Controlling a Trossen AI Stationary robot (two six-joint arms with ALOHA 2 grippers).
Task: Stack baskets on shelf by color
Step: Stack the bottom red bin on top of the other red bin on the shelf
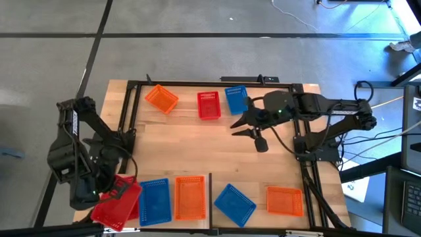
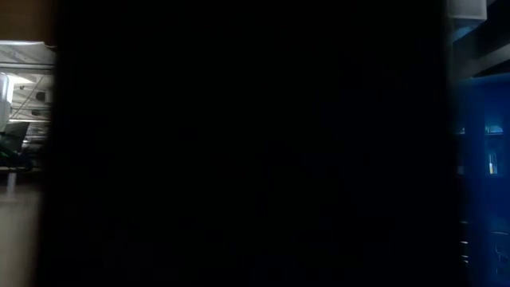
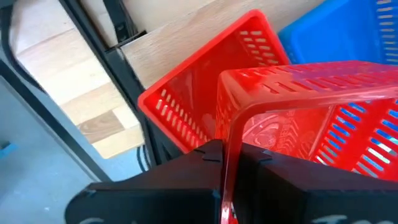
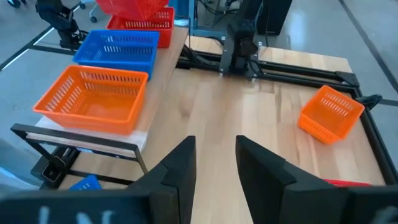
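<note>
Left jaws (image 1: 113, 191): pinched on the rim of a red basket (image 1: 120, 205), at the near left corner of the tabletop (image 1: 197, 148). In the left wrist view the rim (image 3: 231, 155) runs straight down between the two dark fingers, which press on it from both sides.

Held red basket: tilted and raised, directly over a second red basket (image 3: 205, 93) that rests on the shelf (image 3: 180, 31). I cannot tell whether the two touch.

Shelf: pale panel along the near left edge of the tabletop, under the left jaws. Just beside the red pair stands a blue basket (image 1: 154, 201), and next to that an orange basket (image 1: 190, 197); both sit flat, side by side.

Right jaws (image 1: 252, 129): spread, holding nothing, poised above the far middle of the tabletop. In the right wrist view the two fingers (image 4: 180, 165) stand apart with bare wood between them.

Baskets near the right jaws: a second blue one (image 1: 236, 99) just beyond them by the far edge, a third red one (image 1: 208, 105) beside that, and a tilted orange one (image 1: 161, 99) further along the far edge.

Baskets well apart from both jaws: a skewed blue one (image 1: 234, 203) and an orange one (image 1: 285, 200), both at the near edge off the shelf.

Low view: almost wholly dark; nothing on the tabletop can be made out there.
</note>
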